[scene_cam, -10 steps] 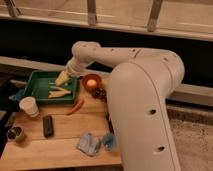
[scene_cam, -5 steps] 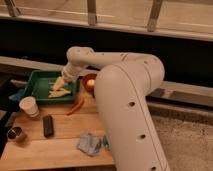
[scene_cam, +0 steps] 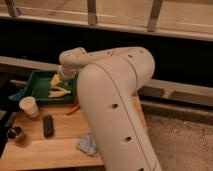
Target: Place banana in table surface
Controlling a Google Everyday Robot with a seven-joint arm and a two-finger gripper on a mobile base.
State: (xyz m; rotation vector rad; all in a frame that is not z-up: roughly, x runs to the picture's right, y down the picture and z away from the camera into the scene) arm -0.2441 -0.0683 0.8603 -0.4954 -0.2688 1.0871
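Camera view, the only one you've got:

- Claw [scene_cam: 56, 80] is over the green tray [scene_cam: 41, 84] at the far left corner of the table [scene_cam: 37, 150], still well above what's in it. There's a pale yellow patch right at the tip. You can't tell if the claw is spread, pressed together, or pinching something.
- Banana [scene_cam: 60, 92]: yellow pieces lying in the tray, right side, under the claw. None on the bare wood.
- Progress, my read: early. Grasp not made yet, and the lift, carry and set-down are all left to do.
- Containers: the tray holds the banana pieces, and I can't make out anything else in it. The paper cup [scene_cam: 29, 106] is by the left edge, just in front of the tray, contents not visible. The small metal cup [scene_cam: 15, 133] is further toward the near left corner, same story.
- Loose items: black bar-shaped object [scene_cam: 48, 125] mid-left, orange stick-like thing [scene_cam: 74, 108] beside the tray's near right corner, crumpled cloth [scene_cam: 89, 145] toward the near edge, partly behind the arm.
- You'd have open wood between the black object and the cloth for the drop.
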